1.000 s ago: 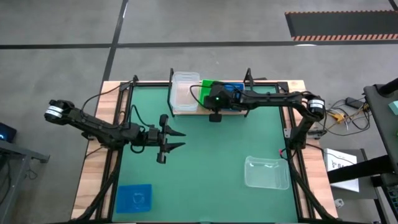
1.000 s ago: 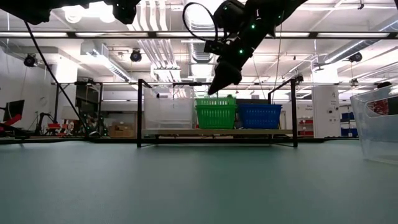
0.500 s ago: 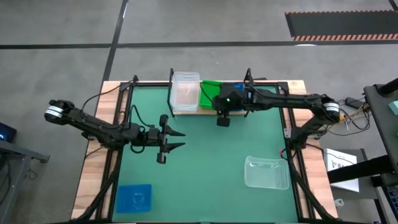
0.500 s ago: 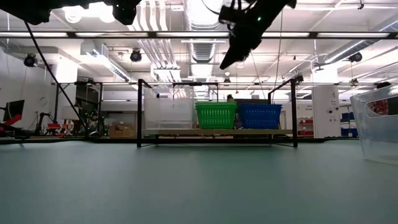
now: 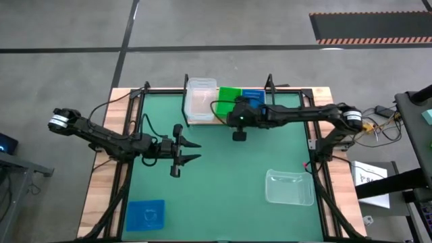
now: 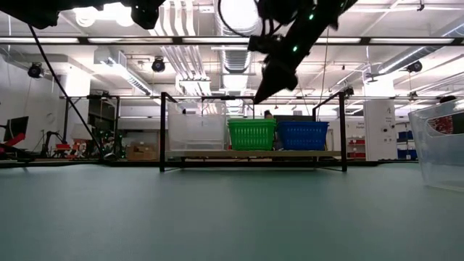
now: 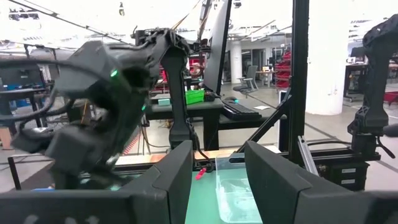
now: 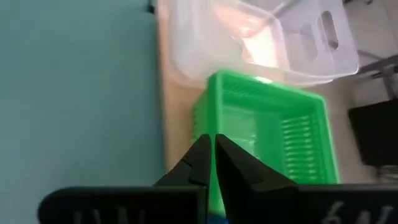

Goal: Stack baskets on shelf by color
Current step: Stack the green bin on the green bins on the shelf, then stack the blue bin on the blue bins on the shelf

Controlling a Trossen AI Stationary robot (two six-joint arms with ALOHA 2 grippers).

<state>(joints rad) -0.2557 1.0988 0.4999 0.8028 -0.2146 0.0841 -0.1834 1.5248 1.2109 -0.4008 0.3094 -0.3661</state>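
Observation:
The shelf [image 5: 200,122] stands at the mat's far edge with a clear basket [image 5: 201,100], a green basket [image 5: 228,94] and a blue basket [image 5: 254,94] resting side by side on its board [image 6: 217,154]. My right gripper [image 6: 259,98] hovers shut above the green basket [image 8: 273,143], touching nothing. Another clear basket [image 5: 289,187] sits on the mat near the right edge, and a blue basket [image 5: 146,214] sits at the near left corner. My left gripper [image 5: 192,152] waits open over the mat's left half.
Black metal uprights [image 6: 162,130] frame the shelf at both ends. The green mat [image 5: 223,182] is bare in its middle between the two arms. The left wrist view shows the clear basket [image 7: 239,193] on the mat ahead and the right arm [image 7: 112,81] beyond.
My right gripper rose from just above the green basket and shifted slightly toward the table's right edge, then came part of the way back down over the same basket. The green basket has settled a little lower on the shelf; the other baskets have not moved.

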